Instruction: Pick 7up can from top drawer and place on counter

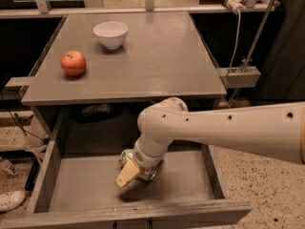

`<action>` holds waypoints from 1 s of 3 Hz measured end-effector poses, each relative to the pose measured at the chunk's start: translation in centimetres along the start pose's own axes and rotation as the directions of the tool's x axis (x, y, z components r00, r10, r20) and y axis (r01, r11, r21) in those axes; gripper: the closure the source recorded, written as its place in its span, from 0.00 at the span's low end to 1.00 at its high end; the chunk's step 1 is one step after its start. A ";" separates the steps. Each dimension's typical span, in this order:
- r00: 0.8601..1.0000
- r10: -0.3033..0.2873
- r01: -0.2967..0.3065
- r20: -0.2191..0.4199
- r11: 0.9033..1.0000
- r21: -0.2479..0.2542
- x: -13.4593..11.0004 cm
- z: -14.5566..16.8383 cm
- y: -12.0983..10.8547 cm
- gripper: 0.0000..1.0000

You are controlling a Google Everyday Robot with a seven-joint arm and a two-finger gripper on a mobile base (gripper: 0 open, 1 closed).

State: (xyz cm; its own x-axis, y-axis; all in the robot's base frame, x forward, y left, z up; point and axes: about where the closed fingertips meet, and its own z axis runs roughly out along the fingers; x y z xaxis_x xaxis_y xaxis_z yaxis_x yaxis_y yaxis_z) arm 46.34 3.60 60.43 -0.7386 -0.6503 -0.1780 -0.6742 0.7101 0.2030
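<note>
7up can [150, 172]: it is lying low inside the top drawer [81, 187], near the middle, with only its shiny parts showing beside the gripper.
Gripper [136, 171]: it is reaching down into the drawer and is only starting to close around the can, still wide open.
Arm [214, 128]: it is coming in from the right, crossing over the drawer's right wall.
Counter [152, 61]: it is carrying a red apple [73, 63] at the left and a white bowl [110, 34] further back, both well apart from the can.

Grey desk [157, 66] carries white bowl [110, 34] at rear; red apple [73, 63] left of bowl, nearer front. The claw [137, 170] hangs forward of bowl, lower, inside top drawer [86, 187].
</note>
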 end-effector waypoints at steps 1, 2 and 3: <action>1.000 0.000 0.000 -0.001 1.000 -0.001 0.0 0.1 0.0 0.20; 1.000 0.000 0.000 -0.001 1.000 -0.001 0.0 0.1 0.0 0.43; 1.000 0.000 0.000 -0.001 1.000 -0.001 0.0 0.0 0.0 0.66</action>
State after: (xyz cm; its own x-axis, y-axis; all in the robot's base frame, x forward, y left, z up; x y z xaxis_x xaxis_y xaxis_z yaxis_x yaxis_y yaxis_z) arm 46.33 3.61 60.42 -0.7386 -0.6504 -0.1774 -0.6741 0.7100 0.2037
